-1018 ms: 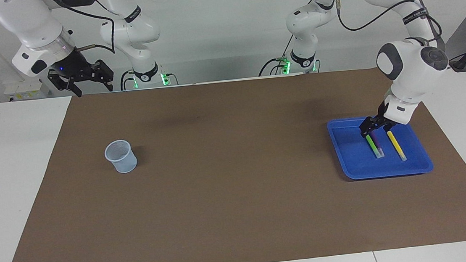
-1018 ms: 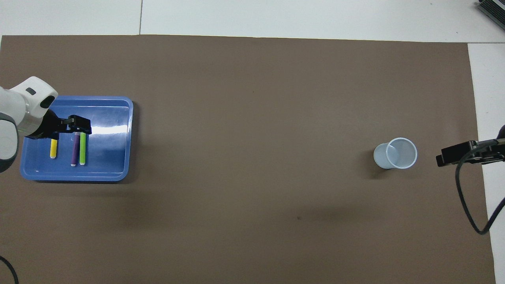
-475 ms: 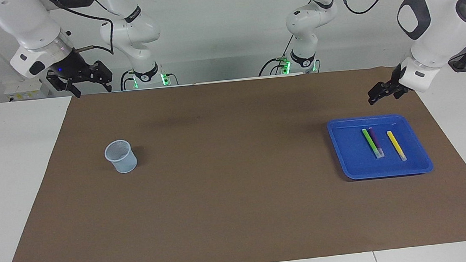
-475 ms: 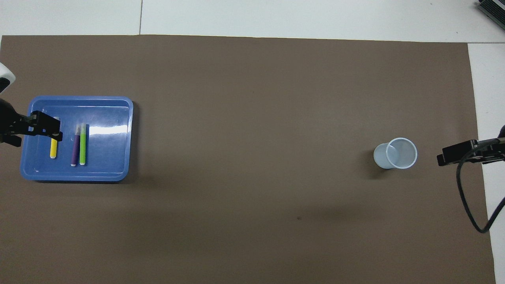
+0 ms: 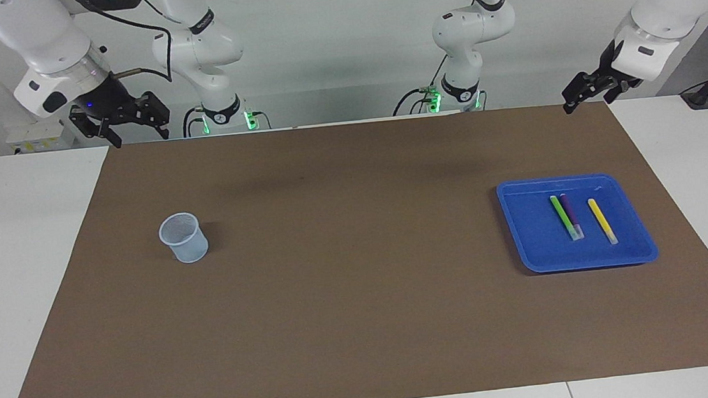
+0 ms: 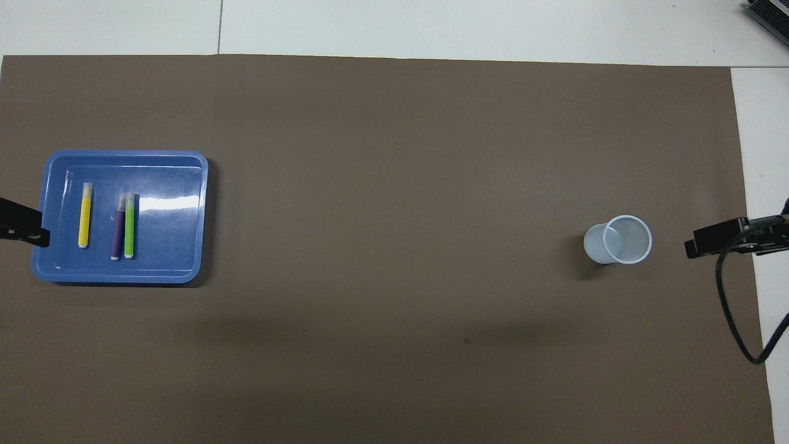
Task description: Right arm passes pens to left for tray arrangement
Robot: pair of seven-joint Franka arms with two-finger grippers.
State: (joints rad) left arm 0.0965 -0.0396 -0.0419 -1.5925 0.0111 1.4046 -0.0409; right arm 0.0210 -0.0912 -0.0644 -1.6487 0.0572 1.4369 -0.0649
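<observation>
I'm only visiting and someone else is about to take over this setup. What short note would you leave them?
Left claw: open, empty, raised over the table edge near its base.
Right claw: open, empty, waiting raised at its own end.
Yellow pen, purple pen and green pen all lie in the blue tray; purple and green touch.
The cup looks empty.
Done: all three pens trayed.
Left: apparently nothing.

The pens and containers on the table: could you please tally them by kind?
Pens: 3, yellow pen, purple pen and green pen, all lying in the tray
Trays: 1, blue tray
Cups: 1, pale blue cup
Total: 5
</observation>
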